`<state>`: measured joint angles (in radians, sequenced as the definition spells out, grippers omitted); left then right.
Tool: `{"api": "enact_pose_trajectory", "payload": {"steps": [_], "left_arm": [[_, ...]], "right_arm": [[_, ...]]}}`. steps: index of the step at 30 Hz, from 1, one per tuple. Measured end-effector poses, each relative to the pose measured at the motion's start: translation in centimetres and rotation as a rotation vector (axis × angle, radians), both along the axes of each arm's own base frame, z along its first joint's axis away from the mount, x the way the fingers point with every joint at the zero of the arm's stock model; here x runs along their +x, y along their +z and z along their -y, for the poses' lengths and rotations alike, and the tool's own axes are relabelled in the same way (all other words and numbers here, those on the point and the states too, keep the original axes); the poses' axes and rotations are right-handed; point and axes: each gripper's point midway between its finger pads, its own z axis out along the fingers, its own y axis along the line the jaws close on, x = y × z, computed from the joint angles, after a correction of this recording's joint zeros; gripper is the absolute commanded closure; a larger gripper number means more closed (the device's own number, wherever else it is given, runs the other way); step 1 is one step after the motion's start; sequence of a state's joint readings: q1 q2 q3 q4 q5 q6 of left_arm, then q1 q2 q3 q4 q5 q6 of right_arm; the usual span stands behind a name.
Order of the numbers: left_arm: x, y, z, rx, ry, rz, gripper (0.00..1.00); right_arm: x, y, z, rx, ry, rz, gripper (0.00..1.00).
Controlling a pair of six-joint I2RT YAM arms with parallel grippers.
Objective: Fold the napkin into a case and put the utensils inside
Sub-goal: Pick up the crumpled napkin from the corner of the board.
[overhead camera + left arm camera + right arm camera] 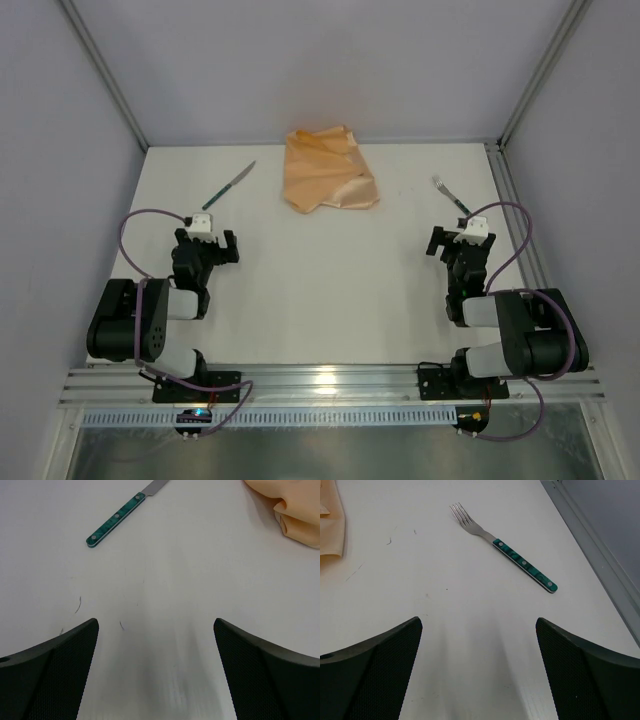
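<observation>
A white table top [330, 290] is enclosed on three sides by plain pale grey panels: a back wall [330, 60], a left wall [50, 180] and a right wall [595, 150]. The back corners are marked by slanting aluminium posts [105, 75], and the right edge of the table is bordered by an aluminium rail [507, 195]. The near edge is closed off by a slotted aluminium beam [330, 385], on which a bright patch of light [325, 377] is reflected. Faint dark scuffs [78, 605] are seen on the white surface
</observation>
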<state>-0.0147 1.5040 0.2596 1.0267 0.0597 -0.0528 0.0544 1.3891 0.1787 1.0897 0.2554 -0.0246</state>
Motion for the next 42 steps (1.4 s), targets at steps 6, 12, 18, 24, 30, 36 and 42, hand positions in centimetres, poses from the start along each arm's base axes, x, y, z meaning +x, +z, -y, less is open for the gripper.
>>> {"api": "enact_pose_trajectory", "payload": {"steps": [6,12,18,24,30,36,42], "left_arm": [[0.0,0.0,0.0,0.000,0.000,0.000,0.01],[0.1,-0.2,0.0,0.000,-0.004,-0.072,0.01],[7.7,12.2,0.1,0.055,-0.032,-0.058,0.11],[6.5,15.5,0.4,0.135,-0.114,-0.208,0.16],[0.6,8.2,0.3,0.156,-0.161,-0.549,0.16],[-2.7,6.1,-0.2,0.168,-0.161,-0.672,0.16],[-3.1,6.0,-0.3,0.170,-0.155,-0.684,0.16]], "right_arm": [[0.9,1.8,0.1,0.018,-0.011,-0.038,0.01],[5.5,20.4,-2.5,0.202,0.099,0.215,0.37],[9.5,26.4,-9.8,0.330,0.259,0.168,0.40],[15.3,15.3,-16.4,0.422,0.308,-0.234,0.52],[18.4,3.5,-19.7,0.546,0.291,-0.538,0.53],[21.3,-1.9,-23.6,0.684,0.299,-0.646,0.55],[22.9,-5.3,-25.5,0.819,0.258,-0.692,0.58]]}}
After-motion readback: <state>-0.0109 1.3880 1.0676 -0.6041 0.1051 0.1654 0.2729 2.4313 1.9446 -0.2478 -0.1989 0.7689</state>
